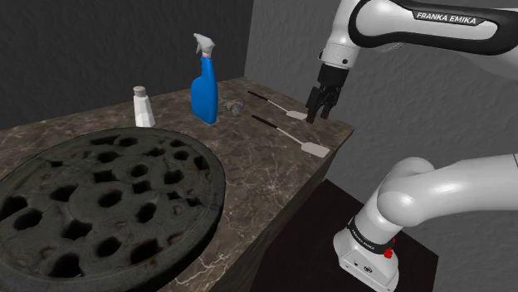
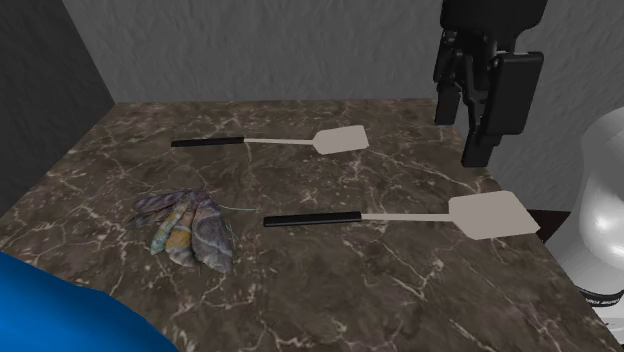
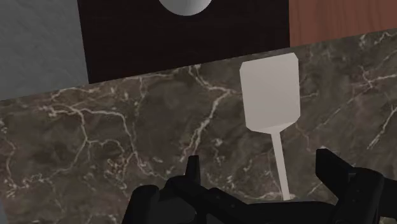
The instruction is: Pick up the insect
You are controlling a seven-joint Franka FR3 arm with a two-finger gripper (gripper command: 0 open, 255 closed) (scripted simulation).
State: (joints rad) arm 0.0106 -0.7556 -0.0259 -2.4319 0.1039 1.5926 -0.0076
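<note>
**A:** How is the hand?

**B:** The gripper is spread wide and has nothing in it. In the wrist view its fingers stand well apart over the dark marble counter. The pale head of a spatula lies just past them.

**A:** And where is it, taking the blue spray bottle as the mark?

**B:** It hangs in the air well apart from the spray bottle, out beyond that spatula and the other spatula. The insect lies flat on the counter just beside the bottle. It is on the side facing the spatulas, so it sits between the bottle and the hand.

**A:** How will it handle?

**B:** My guess is that it's nearly weightless, soft and easily crushed. It looks like a moth with folded, patterned wings and hair-thin legs. I'd come from above and close gently across the thick middle of the wings, not the tips or legs. A thing this flat on hard stone could slide out from under the fingertips.

**A:** What does each view add?

**B:** The second exterior view gives the wing pattern and outline, while in the shoulder view the insect is a small grey lump. The shoulder view gives the wider layout. A white shaker stands on the bottle's far side from the insect. A big dark perforated disc lies near the bottle, toward that view's lower left.
</note>
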